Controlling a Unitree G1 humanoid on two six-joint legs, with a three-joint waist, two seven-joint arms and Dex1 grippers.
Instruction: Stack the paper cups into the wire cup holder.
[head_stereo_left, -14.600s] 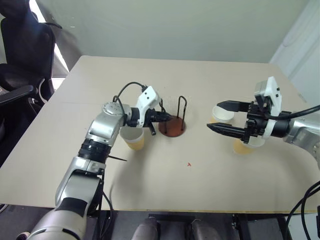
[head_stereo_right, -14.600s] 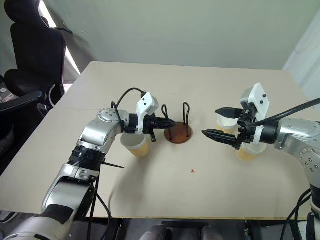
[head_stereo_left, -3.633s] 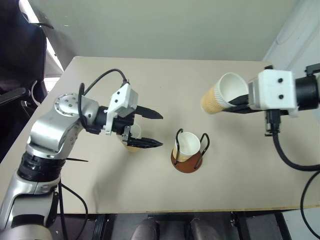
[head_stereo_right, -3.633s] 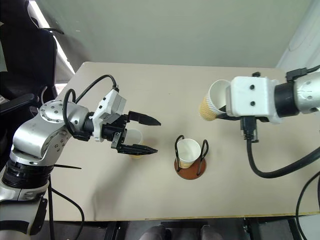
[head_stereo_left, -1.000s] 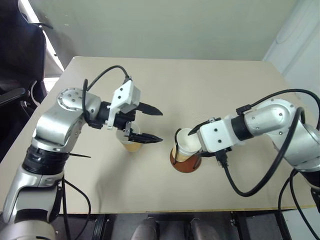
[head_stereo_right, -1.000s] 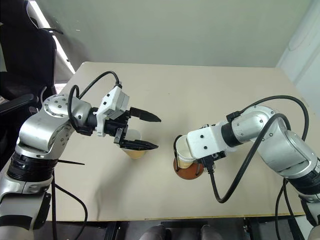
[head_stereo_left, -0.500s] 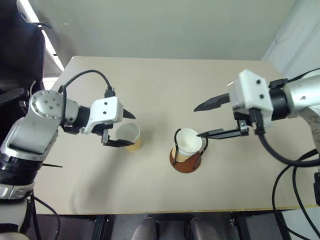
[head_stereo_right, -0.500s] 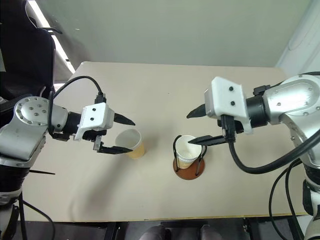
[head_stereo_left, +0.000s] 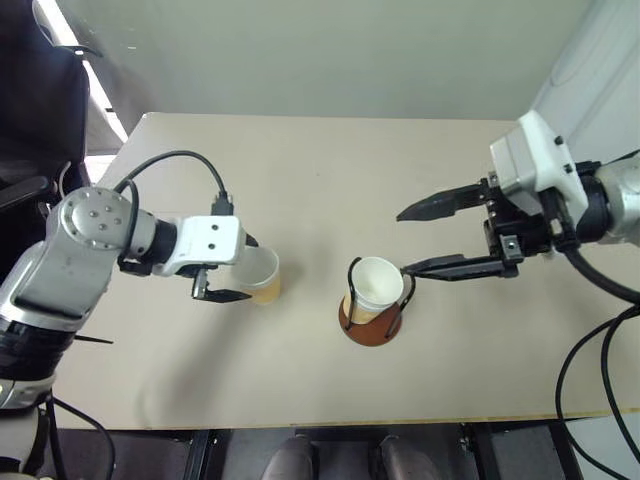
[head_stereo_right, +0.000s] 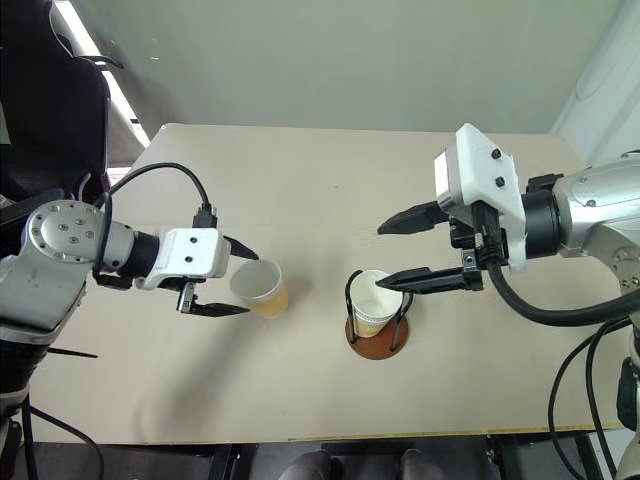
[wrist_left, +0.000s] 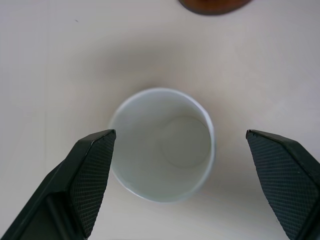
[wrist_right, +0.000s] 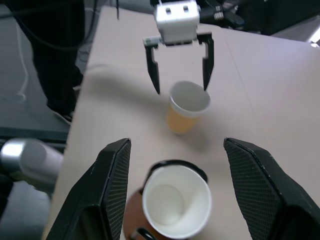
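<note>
The right gripper (head_stereo_right: 392, 252) is well above the beige table (head_stereo_left: 300, 170).

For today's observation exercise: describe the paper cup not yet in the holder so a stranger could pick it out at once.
Start at the beige table and find the wire cup holder near its front middle. The loose paper cup stands upright beside it on the robot's left, between the open fingers of the left end effector. Unlike the cups in the holder, no wire surrounds it.
</note>
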